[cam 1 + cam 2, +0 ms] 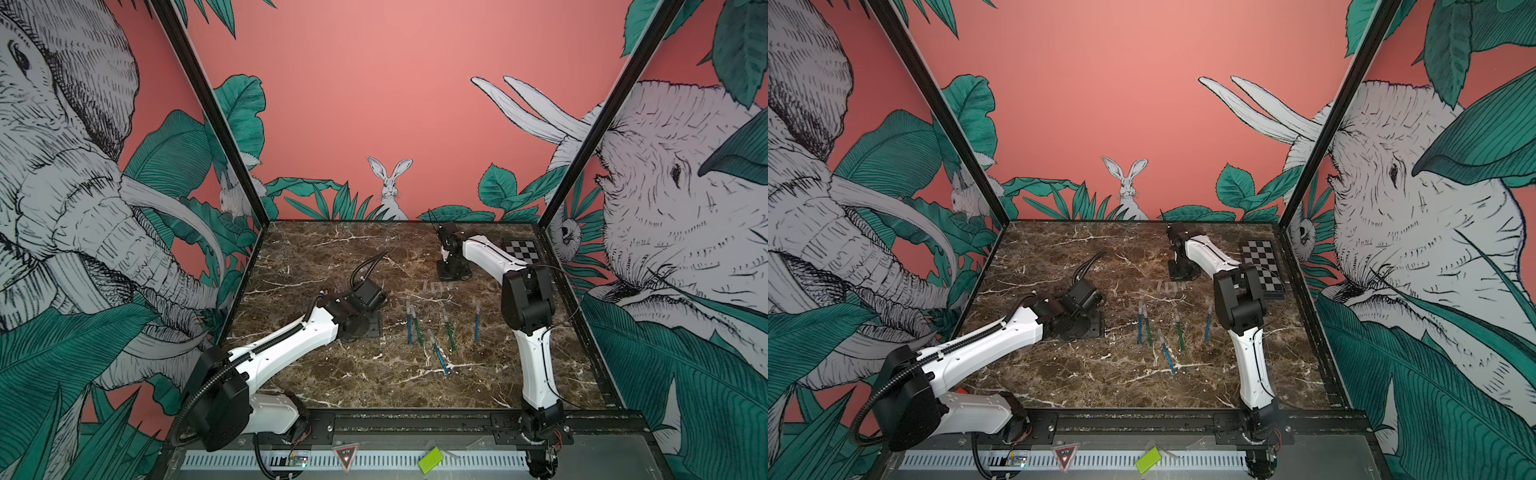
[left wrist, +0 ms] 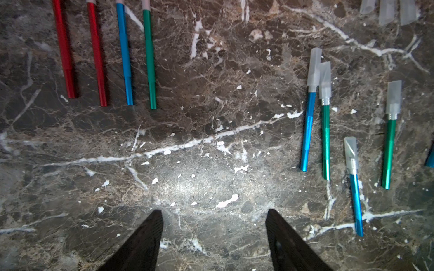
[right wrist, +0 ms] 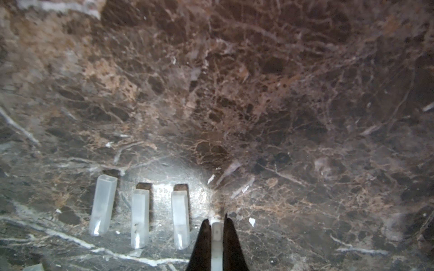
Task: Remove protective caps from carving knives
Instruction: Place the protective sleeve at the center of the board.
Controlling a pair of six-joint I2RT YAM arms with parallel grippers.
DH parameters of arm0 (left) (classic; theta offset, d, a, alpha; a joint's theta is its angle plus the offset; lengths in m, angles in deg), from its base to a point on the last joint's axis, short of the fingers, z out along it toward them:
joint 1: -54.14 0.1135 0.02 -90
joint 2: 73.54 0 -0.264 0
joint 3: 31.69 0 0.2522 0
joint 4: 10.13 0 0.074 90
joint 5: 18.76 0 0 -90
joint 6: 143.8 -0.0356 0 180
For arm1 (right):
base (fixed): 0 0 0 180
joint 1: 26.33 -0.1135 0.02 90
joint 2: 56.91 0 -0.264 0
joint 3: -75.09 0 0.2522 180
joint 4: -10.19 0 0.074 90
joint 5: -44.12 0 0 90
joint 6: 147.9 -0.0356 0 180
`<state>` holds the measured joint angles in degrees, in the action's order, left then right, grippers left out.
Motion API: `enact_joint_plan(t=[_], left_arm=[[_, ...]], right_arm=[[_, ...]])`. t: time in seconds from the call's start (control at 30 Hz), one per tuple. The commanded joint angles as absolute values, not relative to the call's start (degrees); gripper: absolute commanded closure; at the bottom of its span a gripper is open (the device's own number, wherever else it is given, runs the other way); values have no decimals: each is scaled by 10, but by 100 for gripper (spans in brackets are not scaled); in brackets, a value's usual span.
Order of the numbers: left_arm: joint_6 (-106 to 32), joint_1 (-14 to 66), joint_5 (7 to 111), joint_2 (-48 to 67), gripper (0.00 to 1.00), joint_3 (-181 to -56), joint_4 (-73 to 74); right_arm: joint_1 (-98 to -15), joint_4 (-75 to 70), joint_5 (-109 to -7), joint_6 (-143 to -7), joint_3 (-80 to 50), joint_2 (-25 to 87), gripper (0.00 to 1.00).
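While the right gripper (image 3: pixel 216 223) is clamped on one translucent plastic protective cap (image 3: pixel 216 234) at the far side of the brown marble table (image 1: pixel 332 249), three more loose caps (image 3: pixel 140 218) lie in a row just beside it. Five blue- and green-handled carving knives (image 2: pixel 326 140), all capped, lie mid-table. The left gripper (image 2: pixel 213 215) hovers above the table with its jaws apart.
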<state>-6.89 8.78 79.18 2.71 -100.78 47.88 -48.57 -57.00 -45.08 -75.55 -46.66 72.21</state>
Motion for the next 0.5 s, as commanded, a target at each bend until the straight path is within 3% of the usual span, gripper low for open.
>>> enact_joint_plan(t=[0.0,0.47], left_arm=[[-58,83,790,32,28,-1003,472],[-60,75,789,54,28,-1018,476]], right_arm=[[-484,-575,-455,-763,-462,732,100],[-484,-564,-463,-773,-452,742,100]])
